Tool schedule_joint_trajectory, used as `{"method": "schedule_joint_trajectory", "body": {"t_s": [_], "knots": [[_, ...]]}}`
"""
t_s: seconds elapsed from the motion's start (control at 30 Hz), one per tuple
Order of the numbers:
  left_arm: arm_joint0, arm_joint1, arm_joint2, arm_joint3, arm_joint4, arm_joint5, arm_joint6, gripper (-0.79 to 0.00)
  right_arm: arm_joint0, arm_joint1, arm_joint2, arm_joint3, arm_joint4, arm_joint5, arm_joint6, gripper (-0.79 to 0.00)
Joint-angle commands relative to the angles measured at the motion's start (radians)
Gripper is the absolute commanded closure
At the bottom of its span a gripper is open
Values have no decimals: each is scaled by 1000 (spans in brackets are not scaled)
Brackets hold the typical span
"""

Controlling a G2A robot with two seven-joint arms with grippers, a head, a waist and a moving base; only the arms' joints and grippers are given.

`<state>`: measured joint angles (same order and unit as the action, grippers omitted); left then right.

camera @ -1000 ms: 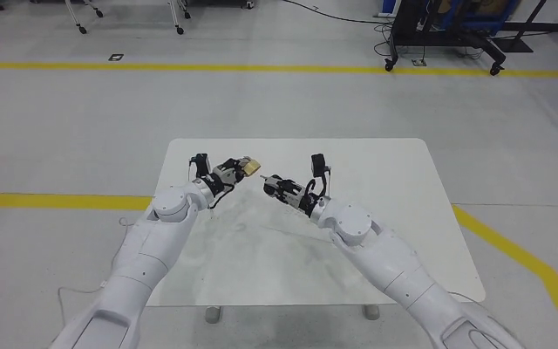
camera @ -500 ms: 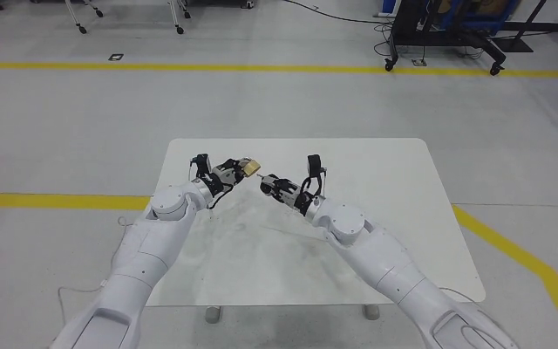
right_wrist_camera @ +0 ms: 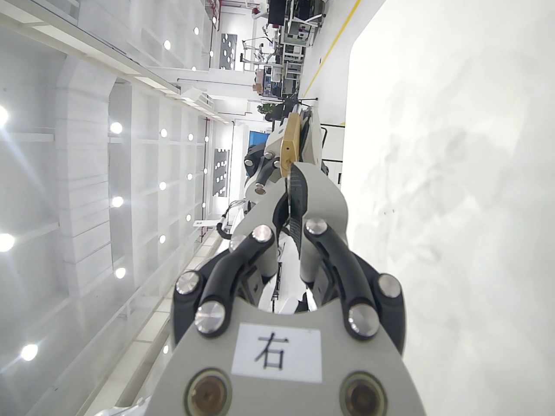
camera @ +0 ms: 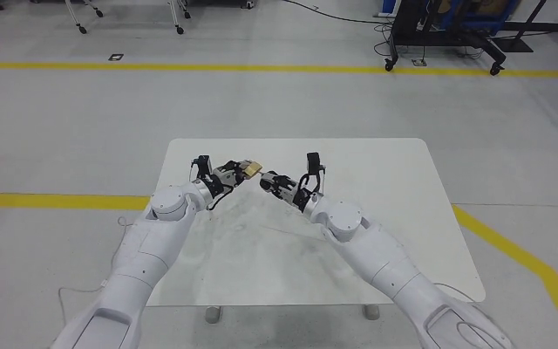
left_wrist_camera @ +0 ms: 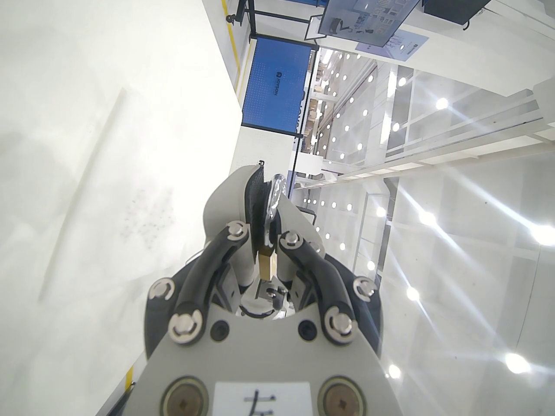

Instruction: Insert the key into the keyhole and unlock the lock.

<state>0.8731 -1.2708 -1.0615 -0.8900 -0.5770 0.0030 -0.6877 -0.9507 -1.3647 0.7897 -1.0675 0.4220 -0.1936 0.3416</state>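
Top view: the brass padlock [camera: 251, 166] is held off the white counter [camera: 392, 227], above its far left part, by the left tool [camera: 235, 168], whose fingers are clamped on it. The right tool [camera: 269, 181] is set just beside the padlock and facing it, so that the two tools are nearly tip to tip.

In the right wrist view a thin silver key [right_wrist_camera: 286, 201] is seen edge-on, pinched between the right tool's closed fingers, one of which is lined with a black pad [right_wrist_camera: 299, 192]. The key's blade is pointed at the padlock's near end and appears to touch it. Whether it is seated in the keyhole cannot be told. The padlock is also shown edge-on there, projecting past the left tool's fingertips.

In the left wrist view a strip of brass is seen in the gap between the left tool's fingers, with a shiny metal part nearer the tips.

A yellow floor line [camera: 261, 67] is seen beyond the counter.
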Motion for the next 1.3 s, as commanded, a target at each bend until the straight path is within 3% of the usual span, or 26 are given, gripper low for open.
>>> {"method": "schedule_joint_trajectory", "body": {"t_s": [0.0, 0.57, 0.6, 0.63, 1.03, 1.27], "knots": [[0, -1, -1, 0, 2, 1, -2, 0, 2, -4, -2, 1, -7, -2, 1, 0], [3, -6, -7, -6, 27, -2, -29, 0, 19, -36, 5, 40, -41, -5, -6, 0], [4, -6, -8, -7, 28, -3, -29, 0, 19, -38, 7, 40, -35, -10, -1, -329], [4, -6, -10, -8, 28, -4, -30, 0, 18, -39, 9, 40, -33, -14, 4, -785], [16, 3, -77, 4, -11, 6, -1, 0, -43, -24, 95, -49, -40, -66, 29, -785], [35, -12, -96, 14, -216, 154, -92, 0, -98, -16, 165, -165, 53, -255, 112, -785]]}}
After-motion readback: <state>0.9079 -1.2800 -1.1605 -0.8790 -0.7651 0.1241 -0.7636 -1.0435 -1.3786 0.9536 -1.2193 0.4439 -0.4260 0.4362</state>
